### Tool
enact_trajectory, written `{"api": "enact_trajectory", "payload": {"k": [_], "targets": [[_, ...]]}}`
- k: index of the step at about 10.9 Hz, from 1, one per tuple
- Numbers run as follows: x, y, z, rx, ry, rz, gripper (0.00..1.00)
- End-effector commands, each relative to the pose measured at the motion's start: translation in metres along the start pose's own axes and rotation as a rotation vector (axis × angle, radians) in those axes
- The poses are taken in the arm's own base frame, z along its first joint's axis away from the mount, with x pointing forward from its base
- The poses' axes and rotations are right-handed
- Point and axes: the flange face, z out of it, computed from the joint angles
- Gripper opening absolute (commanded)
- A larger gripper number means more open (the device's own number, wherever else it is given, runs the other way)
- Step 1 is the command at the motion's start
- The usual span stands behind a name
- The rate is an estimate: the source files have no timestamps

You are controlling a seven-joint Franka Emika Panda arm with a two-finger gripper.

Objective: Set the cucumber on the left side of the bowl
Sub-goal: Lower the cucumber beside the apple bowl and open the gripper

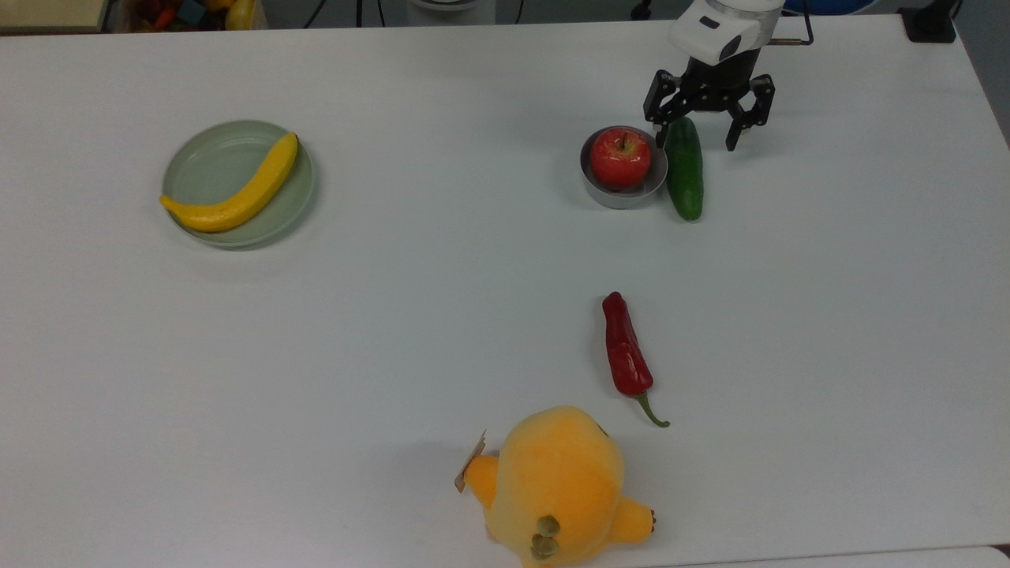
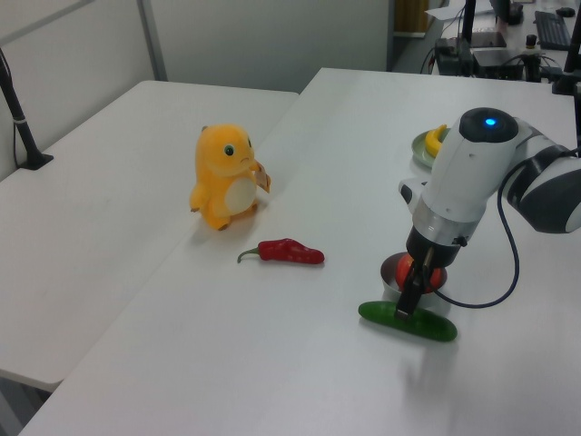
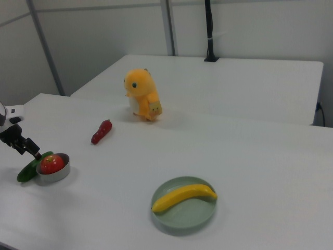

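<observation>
White bench (image 1: 442, 331) under us, our gripper (image 1: 708, 118) stands released over the far end of the cucumber (image 1: 684, 168), which lies flat, touching the bowl (image 1: 623, 196) on the top view's right. We should lift straight up, avoiding nudging it.

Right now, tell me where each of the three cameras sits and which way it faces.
Top view: overhead, looking down on the table; the gripper stands open over the cucumber beside the bowl.
Left view: low, at the cucumber's side, facing the plush toy; white arm shows.
Right view: low, at the plate's side; gripper at the right view's left edge.
Shared: bowl, cucumber, chili pepper, plush toy.
</observation>
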Motion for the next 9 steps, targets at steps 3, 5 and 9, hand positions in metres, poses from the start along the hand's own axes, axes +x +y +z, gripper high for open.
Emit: {"api": "enact_trajectory", "payload": {"k": [3, 5, 9], "targets": [[0.035, 0.006, -0.058, -0.014, 0.002, 0.119, 1.00], [0.062, 0.019, -0.096, 0.006, -0.024, 0.177, 1.00], [0.090, 0.074, -0.167, 0.028, -0.177, 0.147, 1.00]]}}
